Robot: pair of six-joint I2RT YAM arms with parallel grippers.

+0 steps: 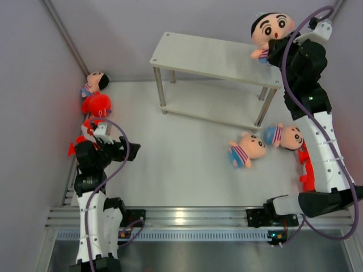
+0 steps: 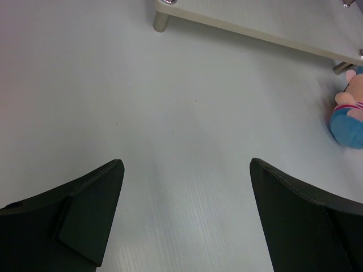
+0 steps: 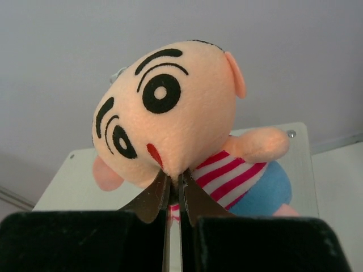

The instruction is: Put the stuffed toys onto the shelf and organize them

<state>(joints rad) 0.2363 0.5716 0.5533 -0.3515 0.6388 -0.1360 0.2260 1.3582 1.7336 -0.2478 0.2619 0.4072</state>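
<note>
Held: peach big-headed plush doll in striped shirt [image 3: 170, 113]. Light, soft, squashy; heavy head prob. flops. R gripper [image 3: 173, 177] pinched narrow on fabric under chin, doll at right end of pale two-tier shelf [image 1: 210, 54] top; contact unclear. Firmer hold: torso. L gripper [image 2: 187, 164] spread wide, empty, over white table [image 2: 170, 102].

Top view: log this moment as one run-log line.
right gripper: shut on doll | doll: above shelf top, right end | left gripper: open, empty | table: two dolls lying loose
</note>
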